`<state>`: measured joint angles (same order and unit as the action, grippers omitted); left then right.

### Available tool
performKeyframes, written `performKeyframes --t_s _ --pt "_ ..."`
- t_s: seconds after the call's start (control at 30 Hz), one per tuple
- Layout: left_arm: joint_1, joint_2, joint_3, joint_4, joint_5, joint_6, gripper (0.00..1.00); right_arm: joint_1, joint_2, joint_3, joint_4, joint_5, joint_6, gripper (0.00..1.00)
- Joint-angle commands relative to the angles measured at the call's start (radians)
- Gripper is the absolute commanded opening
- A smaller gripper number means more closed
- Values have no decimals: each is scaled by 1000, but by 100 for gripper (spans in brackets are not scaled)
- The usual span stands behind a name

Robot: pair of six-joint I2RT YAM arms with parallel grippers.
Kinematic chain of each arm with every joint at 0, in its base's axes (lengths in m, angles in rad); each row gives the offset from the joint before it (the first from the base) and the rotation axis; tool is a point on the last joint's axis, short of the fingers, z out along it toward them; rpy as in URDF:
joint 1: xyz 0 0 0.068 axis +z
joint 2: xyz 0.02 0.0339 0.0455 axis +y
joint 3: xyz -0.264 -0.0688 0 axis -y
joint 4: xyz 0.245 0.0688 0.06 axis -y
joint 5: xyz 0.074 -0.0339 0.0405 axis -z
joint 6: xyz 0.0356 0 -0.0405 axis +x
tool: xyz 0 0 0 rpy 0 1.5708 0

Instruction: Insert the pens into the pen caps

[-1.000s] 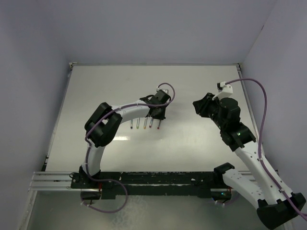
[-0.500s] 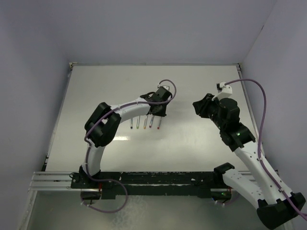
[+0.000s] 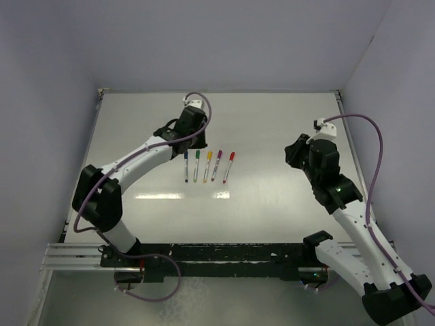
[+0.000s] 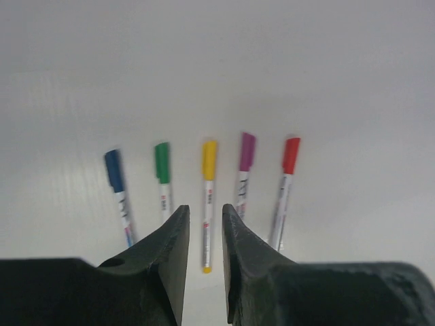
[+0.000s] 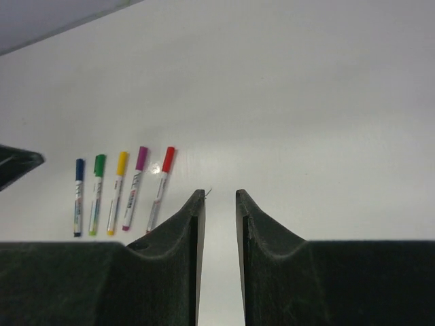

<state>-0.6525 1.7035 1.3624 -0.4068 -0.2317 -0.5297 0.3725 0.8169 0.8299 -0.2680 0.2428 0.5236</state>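
Hold the left gripper (image 4: 202, 216), jaws a narrow slit apart with nothing between them, above the table (image 4: 340, 81) near the capped ends of the row, and leave the right gripper (image 5: 219, 197), likewise slightly parted and empty, well off to the right. With capping apparently finished, scan for any cap sitting proud or crooked, pressing straight along the barrel only where needed, without nudging a neighbour. Lying side by side mid-table, nearly parallel, not touching: five pale-barrelled marker pens (image 4: 207, 197), each wearing one of the caps (image 4: 209, 159), in order dark blue, green, yellow, purple, red.
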Motion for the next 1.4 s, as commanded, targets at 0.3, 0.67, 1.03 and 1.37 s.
performKeyframes --t_s 0.3,0.67,1.03,1.37 --pt "354 -407 -289 -6 2 6 29 -389 65 74 -6 -82 63 27" --pt "437 -628 -382 -161 -78 -16 36 -507 -18 26 -40 6 190 30" --pt "435 -723 -424 -152 -42 -18 44 -508 -40 14 -45 -13 176 31" --pt "435 -753 -422 -175 -88 -28 47 -508 -43 8 -42 -27 179 33"
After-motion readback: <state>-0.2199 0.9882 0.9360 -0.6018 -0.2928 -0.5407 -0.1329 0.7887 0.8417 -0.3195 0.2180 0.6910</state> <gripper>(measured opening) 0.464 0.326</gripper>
